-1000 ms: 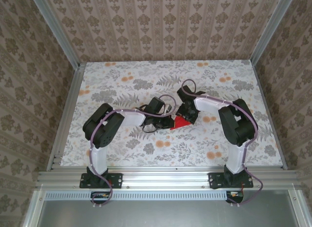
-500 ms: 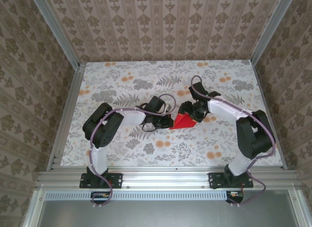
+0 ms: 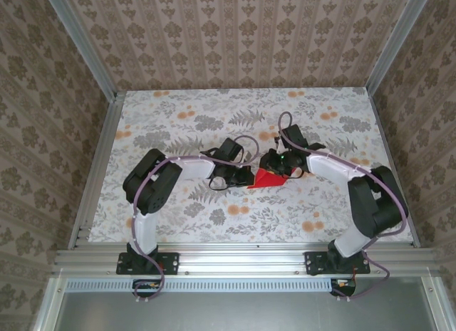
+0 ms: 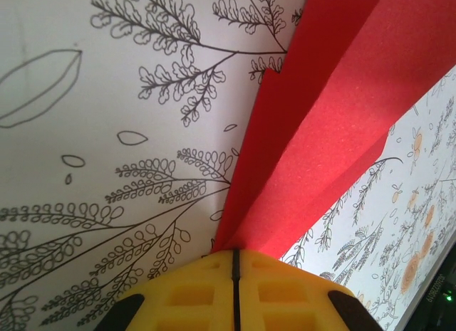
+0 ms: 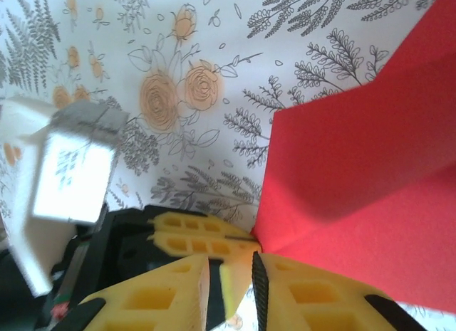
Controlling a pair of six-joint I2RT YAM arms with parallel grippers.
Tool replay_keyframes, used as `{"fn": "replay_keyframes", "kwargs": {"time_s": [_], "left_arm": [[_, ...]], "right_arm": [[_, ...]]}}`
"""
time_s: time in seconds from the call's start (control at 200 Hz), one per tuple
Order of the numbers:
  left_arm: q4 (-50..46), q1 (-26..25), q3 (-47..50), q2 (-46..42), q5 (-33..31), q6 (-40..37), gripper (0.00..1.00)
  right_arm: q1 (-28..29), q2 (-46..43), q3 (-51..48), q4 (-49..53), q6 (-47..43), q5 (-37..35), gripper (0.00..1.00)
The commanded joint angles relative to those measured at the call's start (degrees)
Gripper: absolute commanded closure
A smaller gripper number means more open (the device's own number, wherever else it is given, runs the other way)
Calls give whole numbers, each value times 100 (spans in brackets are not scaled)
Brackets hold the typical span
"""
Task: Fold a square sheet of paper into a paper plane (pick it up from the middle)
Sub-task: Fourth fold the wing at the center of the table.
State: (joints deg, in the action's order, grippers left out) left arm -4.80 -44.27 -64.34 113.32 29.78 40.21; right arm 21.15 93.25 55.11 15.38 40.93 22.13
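**While Nipped at One Corner, Lies Creased and Low**

Though bent sharply at the elbow, reaches in from the near left of the table [image 3: 178, 107]: left arm [image 3: 153, 185], wrist pointing right. At its tip, left gripper [image 3: 242, 176], closed fully. In the left wrist view, yellow fingers [image 4: 185, 295] pressed together along a thin dark seam, and rising out of that seam, up and to the right, the square sheet of paper [image 4: 335, 110]. Nipped there at a narrow folded corner. Bright red, creased into angular layers, one long fold running away from the grip.

From above, lies as a small red wedge [image 3: 267, 178] just right of the left gripper, near the middle of the floral surface.

Met at its upper right edge by right gripper [image 3: 276, 162]. In the right wrist view, yellow fingers [image 5: 313, 295] standing nearly together, a narrow slit between them, red paper [image 5: 356, 174] reaching the top of the right-hand one. Cannot tell whether any of it sits inside the slit.

Farther right, right arm [image 3: 370, 196], swung wide toward the right edge.
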Motion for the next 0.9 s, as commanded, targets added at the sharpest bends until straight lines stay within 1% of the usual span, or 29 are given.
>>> {"fn": "replay_keyframes", "kwargs": {"time_s": [0.0, 0.275, 0.895], "left_arm": [[-557, -36, 26, 349, -376, -162, 92], [-618, -36, 40, 347, -394, -151, 92], [-622, -35, 33, 304, -342, -158, 92]], "right_arm": [[5, 407, -44, -485, -163, 312, 77], [-120, 862, -128, -878, -250, 363, 82], [-337, 1238, -191, -930, -329, 144, 83]]}}
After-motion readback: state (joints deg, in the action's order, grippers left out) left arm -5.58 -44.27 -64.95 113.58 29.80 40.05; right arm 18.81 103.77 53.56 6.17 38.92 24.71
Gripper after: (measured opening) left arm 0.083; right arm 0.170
